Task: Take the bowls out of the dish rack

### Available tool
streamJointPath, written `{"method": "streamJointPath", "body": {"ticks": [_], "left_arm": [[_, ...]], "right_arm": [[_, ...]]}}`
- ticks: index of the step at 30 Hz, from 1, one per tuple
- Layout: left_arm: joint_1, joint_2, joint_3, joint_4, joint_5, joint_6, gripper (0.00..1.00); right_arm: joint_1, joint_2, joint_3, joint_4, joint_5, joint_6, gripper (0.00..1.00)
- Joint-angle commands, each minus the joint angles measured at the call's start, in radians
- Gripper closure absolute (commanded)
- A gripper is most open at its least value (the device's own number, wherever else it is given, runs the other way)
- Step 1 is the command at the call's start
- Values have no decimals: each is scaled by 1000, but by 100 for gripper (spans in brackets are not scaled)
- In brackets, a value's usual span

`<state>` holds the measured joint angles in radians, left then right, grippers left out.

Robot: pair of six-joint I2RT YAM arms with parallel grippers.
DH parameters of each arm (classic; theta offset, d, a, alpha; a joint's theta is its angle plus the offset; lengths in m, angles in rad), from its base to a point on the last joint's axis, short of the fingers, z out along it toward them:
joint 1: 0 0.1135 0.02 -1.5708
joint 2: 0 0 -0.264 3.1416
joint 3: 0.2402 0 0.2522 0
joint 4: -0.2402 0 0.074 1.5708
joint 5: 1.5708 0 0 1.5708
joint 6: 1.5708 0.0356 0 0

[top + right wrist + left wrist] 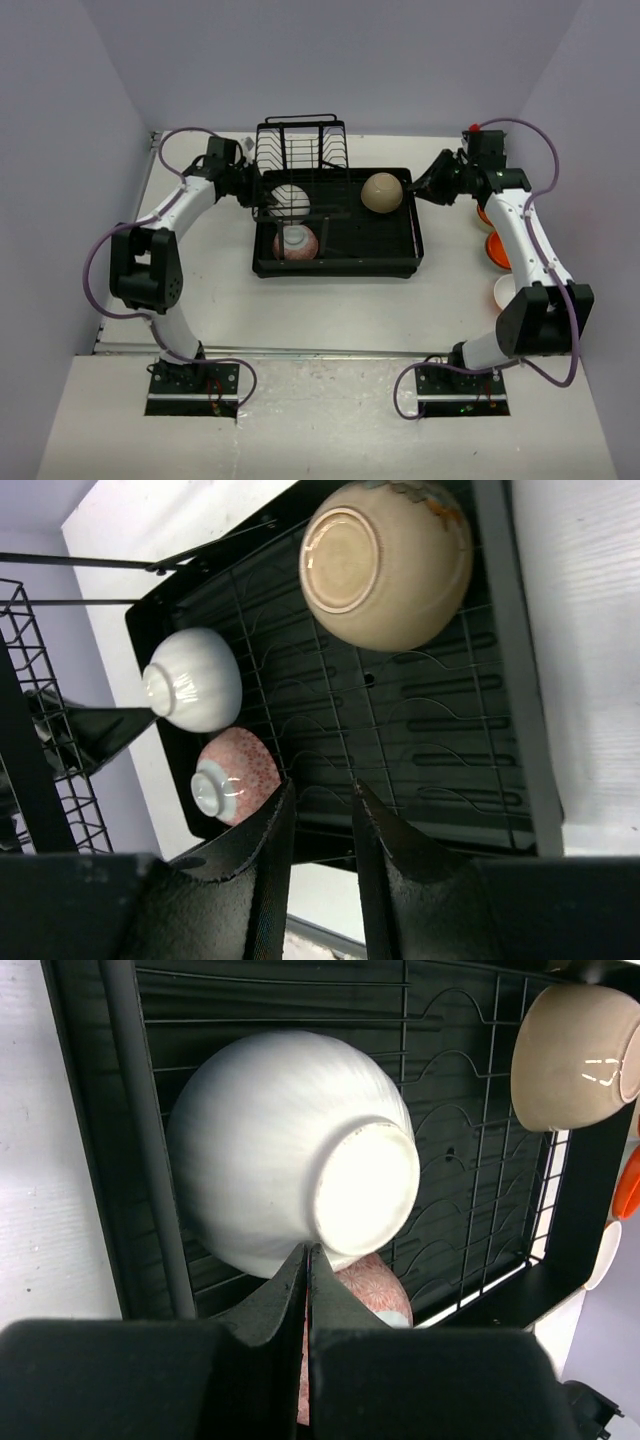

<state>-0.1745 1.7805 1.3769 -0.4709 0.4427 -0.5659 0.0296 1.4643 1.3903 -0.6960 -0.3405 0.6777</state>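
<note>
Bowls — three — inside dish rack.

the dish rack holds a rear-left bowl, a front-left bowl and a rear-right bowl.

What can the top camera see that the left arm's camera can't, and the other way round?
Only the top view shows the upright wire section and the right gripper. Only the left wrist view shows the left gripper shut, its fingers pressed together next to the white bowl. Both show the white bowl, pink bowl, beige bowl and dish rack.
</note>
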Motion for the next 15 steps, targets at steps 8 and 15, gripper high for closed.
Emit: {"method": "streamJointPath", "body": {"ticks": [8, 15], "left_arm": [[-5, 53, 126, 14, 5, -3, 100], [-5, 34, 129, -12, -9, 15, 100]], "right_arm": [[30, 188, 188, 27, -62, -67, 88], [39, 440, 389, -3, -80, -67, 100]]}}
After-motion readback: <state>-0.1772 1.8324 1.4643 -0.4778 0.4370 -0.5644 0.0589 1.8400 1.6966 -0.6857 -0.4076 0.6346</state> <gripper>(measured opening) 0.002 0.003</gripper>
